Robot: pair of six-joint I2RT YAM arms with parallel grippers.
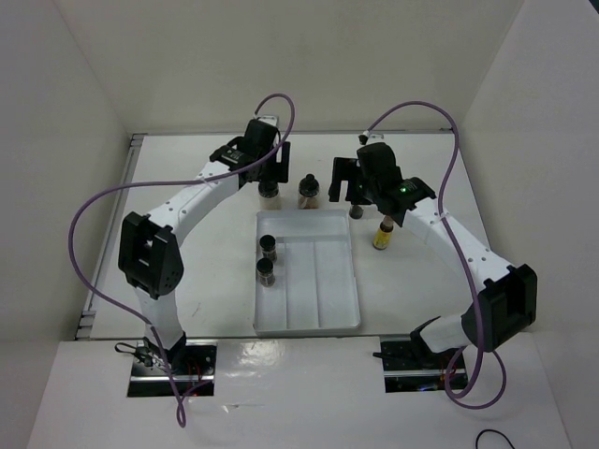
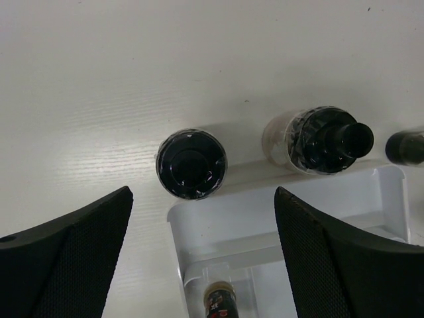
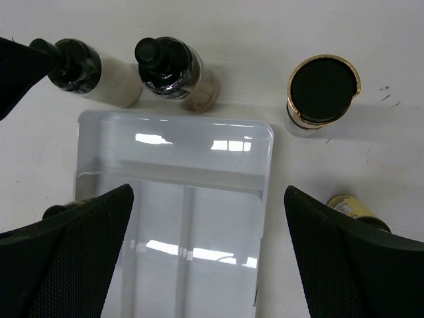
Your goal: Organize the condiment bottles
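Note:
Two short dark bottles [image 1: 269,246] [image 1: 265,271] stand in the left compartment of the white tray [image 1: 323,323]. A pale bottle [image 1: 270,193] and a brown bottle [image 1: 309,193] stand just beyond the tray's far edge. My left gripper [image 1: 267,173] is open and empty above the pale bottle's black cap [image 2: 191,163], with the brown bottle [image 2: 318,140] to its right. My right gripper [image 1: 360,187] is open and empty over the tray's far right corner [image 3: 262,132]. The black-topped, gold-rimmed bottle [image 3: 323,86] and the tall yellow bottle [image 1: 383,234] stand right of the tray.
White walls close in the table on the left, back and right. The tray's middle and right compartments [image 1: 332,271] hold nothing. Purple cables loop above both arms. Another dark bottle top [image 2: 405,147] shows at the left wrist view's right edge.

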